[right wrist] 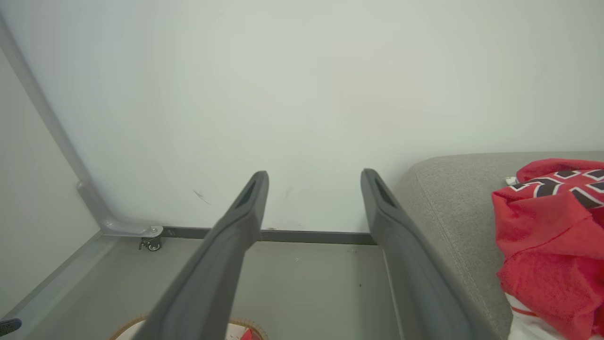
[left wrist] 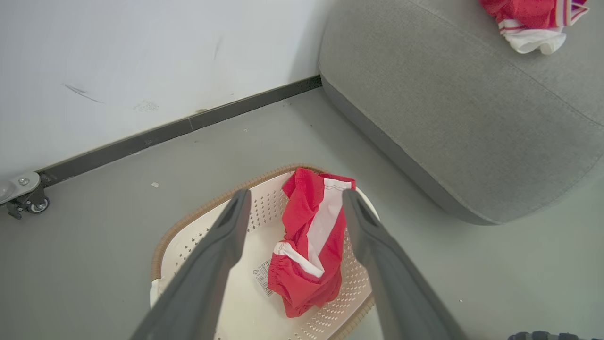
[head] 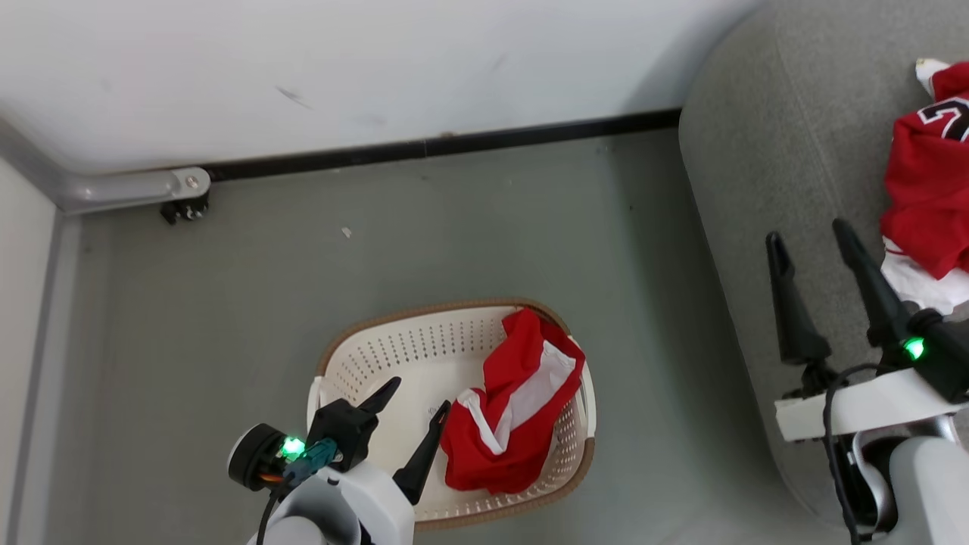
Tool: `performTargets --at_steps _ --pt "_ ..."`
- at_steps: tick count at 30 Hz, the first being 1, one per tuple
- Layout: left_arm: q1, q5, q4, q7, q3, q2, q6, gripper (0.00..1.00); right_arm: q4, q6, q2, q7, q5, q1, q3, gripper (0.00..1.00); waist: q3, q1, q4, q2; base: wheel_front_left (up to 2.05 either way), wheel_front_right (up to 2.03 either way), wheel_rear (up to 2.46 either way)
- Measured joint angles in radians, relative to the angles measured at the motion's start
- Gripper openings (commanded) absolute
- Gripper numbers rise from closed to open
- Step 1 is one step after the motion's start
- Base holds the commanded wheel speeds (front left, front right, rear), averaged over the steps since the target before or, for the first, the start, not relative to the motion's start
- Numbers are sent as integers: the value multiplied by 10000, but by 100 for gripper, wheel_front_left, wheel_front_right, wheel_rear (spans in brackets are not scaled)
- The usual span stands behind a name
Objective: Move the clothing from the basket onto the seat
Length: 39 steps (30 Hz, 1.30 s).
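Your left gripper point(head: 422, 393) hung spread over the basket point(head: 356, 333), one red garment point(head: 515, 409) lying inside; your right gripper point(head: 806, 231), also spread and empty, hovered above the seat point(head: 757, 151) beside other clothing point(head: 923, 174).

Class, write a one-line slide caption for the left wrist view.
Left gripper, jaws open, hovers over basket holding red-and-white shorts; grey seat beyond.

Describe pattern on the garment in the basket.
The garment is red with a white stripe and trim; best in left wrist view.
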Motion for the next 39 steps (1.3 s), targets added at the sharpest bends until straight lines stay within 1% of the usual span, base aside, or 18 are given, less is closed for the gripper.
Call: performTargets --at_steps 7,15,23,39 --pt "-700 203 1034 238 -244 -203 -219 100 -401 0 -2 13 0 -743 -96 100 860 0 -163 0 0 0 0" --pt "-1582 360 1990 332 -360 -479 -430 100 -802 0 -12 15 -27 -1859 117 100 1839 0 -365 0 0 0 0" --pt "-2226 347 2966 410 -192 -800 -431 100 -1026 0 -25 17 -75 -2932 380 100 2745 0 -578 0 0 0 0" --pt "-3270 360 4487 393 -282 -1126 -516 100 -1039 0 -38 15 6 -4242 616 100 4272 0 -1099 0 0 0 0"
